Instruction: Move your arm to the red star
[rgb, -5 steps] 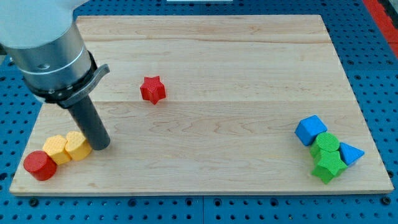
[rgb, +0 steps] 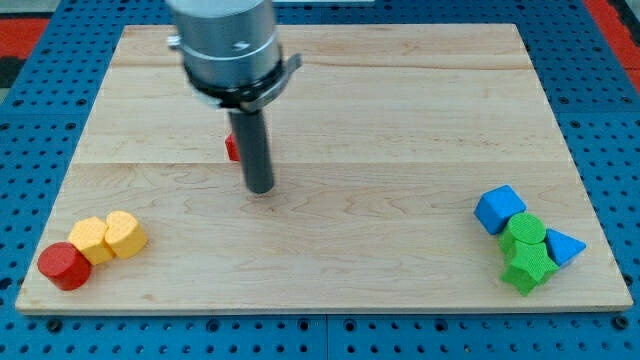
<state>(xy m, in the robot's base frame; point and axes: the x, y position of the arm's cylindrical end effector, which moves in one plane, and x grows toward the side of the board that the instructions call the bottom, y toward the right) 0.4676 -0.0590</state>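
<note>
1. Red star (rgb: 231, 148) sits left of centre on the wooden tabletop (rgb: 400, 120), mostly hidden behind the dark rod.
2. My tip (rgb: 260, 188) rests just below and right of the star; contact cannot be told.
3. No claw shows, so its state cannot be told.
4. Well apart, a red cylinder (rgb: 63, 266) lies at the view's bottom left.

Block count on the wooden board (rgb: 400, 90): eight.
Red: two, star (rgb: 231, 148) and cylinder (rgb: 63, 266).
Yellow: two (rgb: 108, 237).
Blue: two (rgb: 499, 209).
Green: two (rgb: 526, 252).
</note>
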